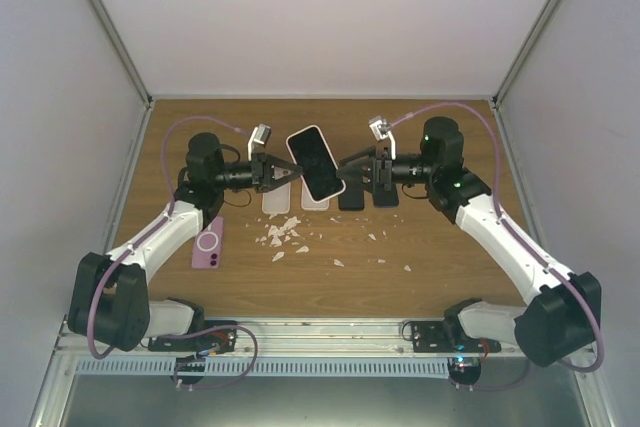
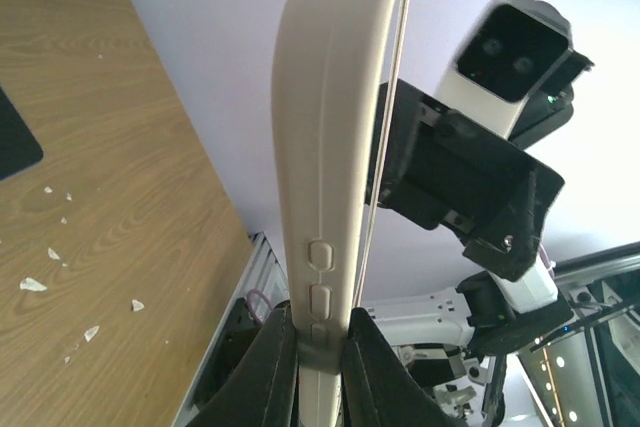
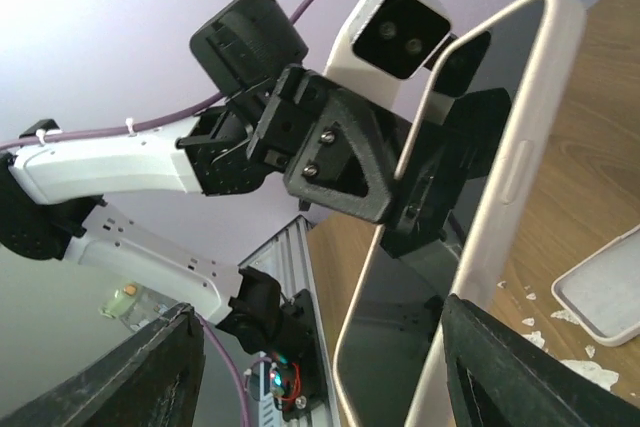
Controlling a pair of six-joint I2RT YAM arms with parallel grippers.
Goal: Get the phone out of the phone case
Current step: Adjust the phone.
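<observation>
A phone (image 1: 315, 162) with a dark screen sits in a cream-white case and is held in the air over the table's middle. My left gripper (image 1: 278, 172) is shut on the case's side edge. In the left wrist view the case (image 2: 320, 147) stands edge-on between the fingers, gripped by its button side at my left gripper (image 2: 322, 337). My right gripper (image 1: 350, 179) is at the phone's other end, jaws wide open. In the right wrist view the phone's screen (image 3: 420, 277) lies between the spread fingers of my right gripper (image 3: 320, 347), close to the right one.
On the table under the phone lie two empty white cases (image 1: 277, 202), two black phones (image 1: 352, 197) and scattered white scraps (image 1: 285, 234). A pink phone (image 1: 208, 244) lies by the left arm. An empty white case (image 3: 605, 292) shows in the right wrist view.
</observation>
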